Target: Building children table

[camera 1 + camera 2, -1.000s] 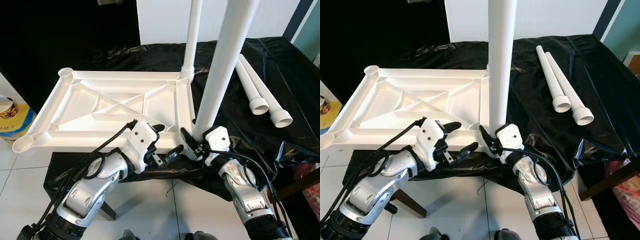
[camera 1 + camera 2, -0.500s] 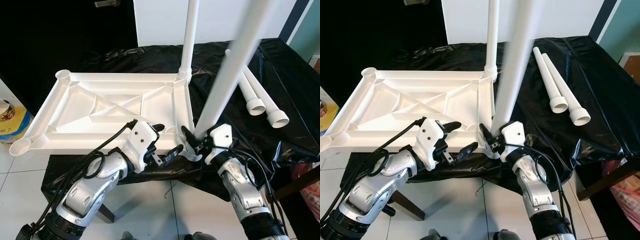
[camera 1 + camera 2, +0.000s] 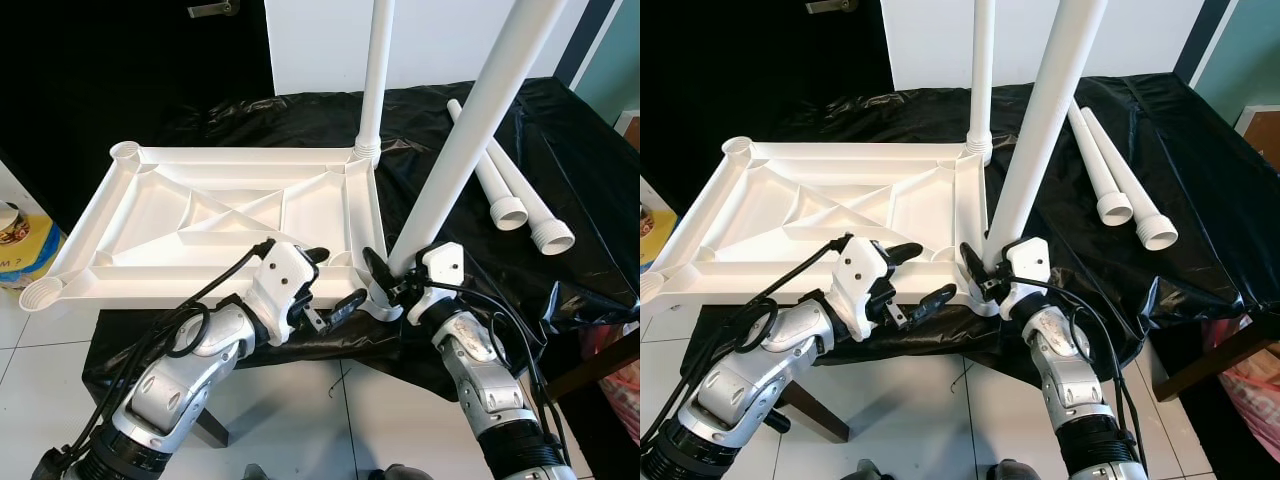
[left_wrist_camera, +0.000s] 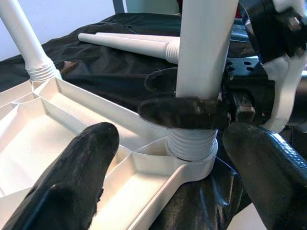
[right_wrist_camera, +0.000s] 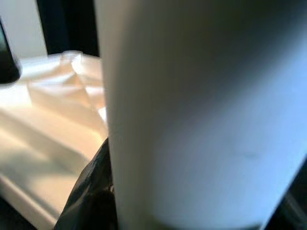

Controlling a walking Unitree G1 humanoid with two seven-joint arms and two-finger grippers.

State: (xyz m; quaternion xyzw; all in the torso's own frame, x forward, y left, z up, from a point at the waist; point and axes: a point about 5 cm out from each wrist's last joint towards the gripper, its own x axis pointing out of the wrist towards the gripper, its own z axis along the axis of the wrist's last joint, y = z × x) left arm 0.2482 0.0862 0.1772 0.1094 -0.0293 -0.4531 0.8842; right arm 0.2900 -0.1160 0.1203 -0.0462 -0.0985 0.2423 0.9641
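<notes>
A white plastic tabletop (image 3: 200,215) lies upside down on a table draped in black sheet (image 3: 560,130). One white leg (image 3: 378,70) stands upright in its far right corner socket. A second leg (image 3: 470,130) has its threaded end (image 4: 192,143) in the near right corner socket and leans to the right. My right gripper (image 3: 393,280) is shut on that leg just above the socket. My left gripper (image 3: 335,280) hangs open beside the same corner, one finger (image 4: 72,182) over the tabletop's near edge and the other (image 4: 268,163) just in front of it, touching nothing.
Two loose white legs (image 3: 500,185) lie side by side on the black sheet at the right. Open sockets sit at the tabletop's near left (image 3: 40,293) and far left (image 3: 127,152) corners. A yellow and blue package (image 3: 20,245) is on the tiled floor at the left.
The leg in my right gripper has tipped from nearly upright to leaning right, with its base still in the corner socket. The left gripper has stayed where it was.
</notes>
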